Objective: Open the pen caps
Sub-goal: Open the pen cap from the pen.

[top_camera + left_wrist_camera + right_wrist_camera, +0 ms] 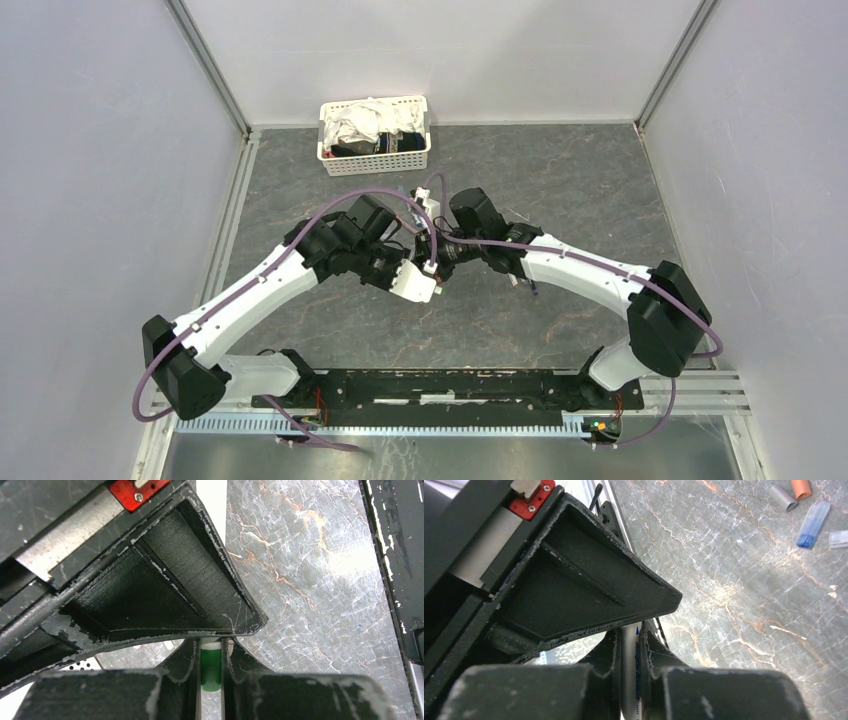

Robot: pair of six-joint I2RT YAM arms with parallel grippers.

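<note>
Both arms meet over the middle of the table in the top view. My left gripper is shut on a green pen cap; a white piece of the pen shows just above the cap, then passes behind the other arm's black body. My right gripper is shut on the white barrel of a pen with blue print, which runs lengthwise between the fingers. In the top view the two grippers sit tip to tip and the pen itself is hidden between them.
Loose caps lie on the table at the top right of the right wrist view: orange, grey, blue. A white slotted basket of cloths stands at the back. Grey walls close in both sides.
</note>
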